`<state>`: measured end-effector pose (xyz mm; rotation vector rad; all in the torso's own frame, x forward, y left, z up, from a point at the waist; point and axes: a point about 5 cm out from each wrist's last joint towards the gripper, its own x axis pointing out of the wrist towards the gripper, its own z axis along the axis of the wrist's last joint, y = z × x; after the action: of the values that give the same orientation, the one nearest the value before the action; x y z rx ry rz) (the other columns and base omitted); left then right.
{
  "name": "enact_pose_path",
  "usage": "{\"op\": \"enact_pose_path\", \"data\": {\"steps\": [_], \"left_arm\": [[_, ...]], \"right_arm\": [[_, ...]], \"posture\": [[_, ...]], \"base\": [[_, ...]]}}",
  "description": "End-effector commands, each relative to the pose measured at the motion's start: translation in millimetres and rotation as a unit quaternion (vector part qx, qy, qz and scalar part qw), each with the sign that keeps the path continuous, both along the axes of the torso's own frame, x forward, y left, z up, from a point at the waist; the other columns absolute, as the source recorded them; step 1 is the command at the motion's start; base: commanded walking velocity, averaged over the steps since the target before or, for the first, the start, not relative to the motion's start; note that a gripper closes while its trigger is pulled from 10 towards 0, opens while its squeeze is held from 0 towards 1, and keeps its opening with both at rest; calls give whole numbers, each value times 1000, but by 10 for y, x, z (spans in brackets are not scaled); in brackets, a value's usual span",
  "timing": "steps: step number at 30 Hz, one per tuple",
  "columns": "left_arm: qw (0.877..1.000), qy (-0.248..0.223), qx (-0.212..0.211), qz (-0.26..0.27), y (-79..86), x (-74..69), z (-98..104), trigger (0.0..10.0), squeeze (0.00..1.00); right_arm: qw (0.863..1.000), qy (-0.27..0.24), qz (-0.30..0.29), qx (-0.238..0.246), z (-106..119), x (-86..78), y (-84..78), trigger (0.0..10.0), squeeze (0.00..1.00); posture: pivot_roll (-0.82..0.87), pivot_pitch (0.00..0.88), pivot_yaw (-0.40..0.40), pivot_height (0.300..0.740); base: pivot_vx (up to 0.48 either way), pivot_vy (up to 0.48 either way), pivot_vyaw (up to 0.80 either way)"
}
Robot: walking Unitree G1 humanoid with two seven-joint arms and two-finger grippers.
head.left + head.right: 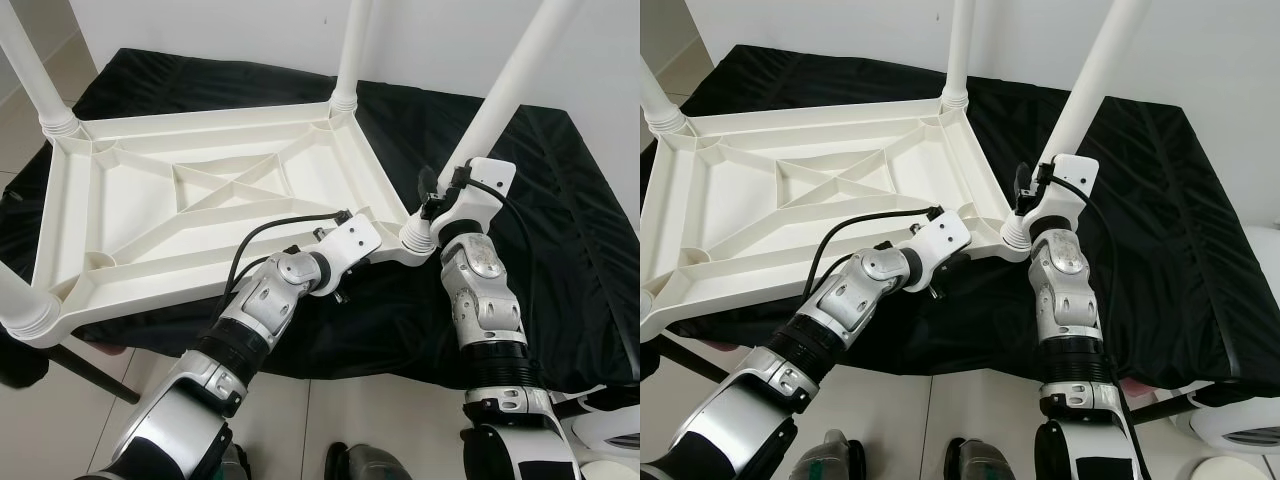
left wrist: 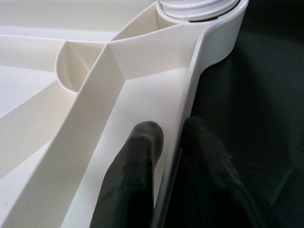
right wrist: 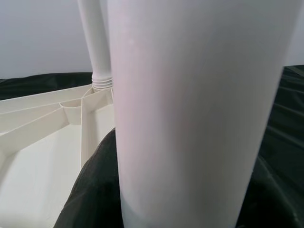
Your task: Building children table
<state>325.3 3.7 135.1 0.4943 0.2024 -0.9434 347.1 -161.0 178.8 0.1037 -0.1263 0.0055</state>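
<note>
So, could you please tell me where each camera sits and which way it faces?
Left eye: head, looking down at the upturned table top; both arms, left gripper.
Right eye: head, same scene; right gripper at the near leg.
Left wrist: along its fingers straddling the table's rim.
Right wrist: facing that leg close up.
Both wrist views share the table's ribbed underside.

One upturned table, four legs, two tools

One white table top is counted, lying upside down on one black cloth. Four white legs are seen: at 10 o'clock, 12 o'clock, 2 o'clock and 8 o'clock. Two tools are counted, the left tool and the right tool.
</note>
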Motion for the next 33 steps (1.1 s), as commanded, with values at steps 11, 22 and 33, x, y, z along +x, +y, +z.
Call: {"op": "enact_pose_path", "data": {"steps": [11, 22, 33], "left_arm": [[999, -33, -16, -12, -108, -52, 134, 10000, 0], [999, -33, -18, -15, -133, -62, 140, 10000, 0], [999, -34, -18, -11, -116, -57, 151, 10000, 0]], "right_arm": [[995, 79, 43, -39, -461, -147, 94, 10000, 0], [995, 85, 35, -25, -455, -22, 16, 10000, 0], [996, 70, 44, -27, -500, -93, 57, 10000, 0]], "posture": [[28, 64, -57, 740], [23, 66, -53, 740], [29, 71, -59, 740]], "base": [[0, 0, 0], [0, 0, 0], [0, 0, 0]]}}
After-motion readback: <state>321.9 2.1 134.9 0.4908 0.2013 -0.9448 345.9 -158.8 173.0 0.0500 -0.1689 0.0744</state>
